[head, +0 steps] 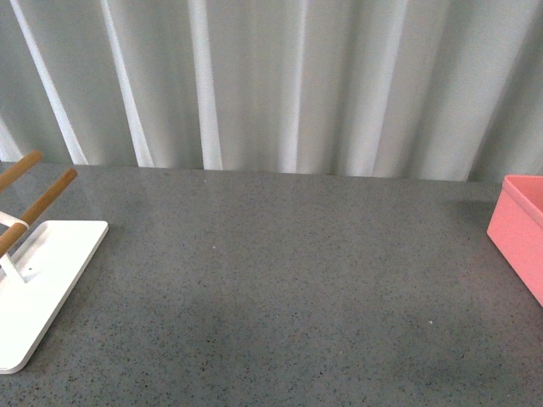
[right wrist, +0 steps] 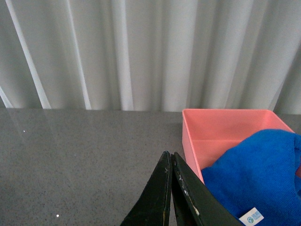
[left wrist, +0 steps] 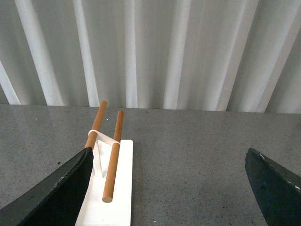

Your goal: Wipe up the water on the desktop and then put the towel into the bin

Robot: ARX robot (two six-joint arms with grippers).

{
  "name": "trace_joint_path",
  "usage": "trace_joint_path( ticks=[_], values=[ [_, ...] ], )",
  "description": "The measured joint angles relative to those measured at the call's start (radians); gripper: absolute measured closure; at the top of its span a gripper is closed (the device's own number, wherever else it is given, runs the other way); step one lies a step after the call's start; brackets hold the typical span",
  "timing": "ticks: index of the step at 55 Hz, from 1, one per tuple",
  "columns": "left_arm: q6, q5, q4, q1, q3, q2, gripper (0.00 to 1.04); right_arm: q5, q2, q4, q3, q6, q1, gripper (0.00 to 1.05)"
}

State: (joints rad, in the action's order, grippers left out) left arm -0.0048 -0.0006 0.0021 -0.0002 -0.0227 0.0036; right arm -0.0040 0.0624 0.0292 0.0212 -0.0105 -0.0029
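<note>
The bright blue towel (right wrist: 258, 174) lies bunched in the salmon-pink bin (right wrist: 190, 141), its white label (right wrist: 252, 216) facing up. My right gripper (right wrist: 170, 154) is shut with nothing between its fingers, just beside the bin's near wall and next to the towel. In the front view only a corner of the bin (head: 522, 229) shows at the right edge of the dark speckled desktop (head: 271, 288); I see no water on it. Over bare desktop (left wrist: 188, 165) my left gripper (left wrist: 168, 155) stands wide open and holds nothing. Neither arm shows in the front view.
A flat white stand (head: 42, 280) with wooden rods (head: 47, 199) sits at the desktop's left; the left wrist view shows the stand (left wrist: 117, 197) close to one finger. A pale pleated curtain (head: 271, 85) runs behind the desktop's far edge.
</note>
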Motion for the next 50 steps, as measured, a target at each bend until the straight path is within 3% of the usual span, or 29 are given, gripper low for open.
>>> trace_joint_path(
  ticks=[18, 26, 42, 45, 50],
  values=[
    [0.0, 0.0, 0.0, 0.0, 0.0, 0.0, 0.07, 0.003, -0.058, -0.027, 0.0, 0.0, 0.0, 1.01],
    [0.0, 0.0, 0.0, 0.0, 0.0, 0.0, 0.07, 0.003, -0.058, -0.028, 0.0, 0.0, 0.0, 0.66],
    [0.0, 0.0, 0.0, 0.0, 0.0, 0.0, 0.07, 0.003, -0.058, -0.028, 0.0, 0.0, 0.0, 0.13],
    [0.0, 0.0, 0.0, 0.0, 0.0, 0.0, 0.07, 0.003, -0.058, -0.028, 0.0, 0.002, 0.0, 0.05],
    [0.0, 0.0, 0.0, 0.0, 0.0, 0.0, 0.07, 0.003, -0.058, -0.028, 0.0, 0.001, 0.0, 0.08]
  ],
)
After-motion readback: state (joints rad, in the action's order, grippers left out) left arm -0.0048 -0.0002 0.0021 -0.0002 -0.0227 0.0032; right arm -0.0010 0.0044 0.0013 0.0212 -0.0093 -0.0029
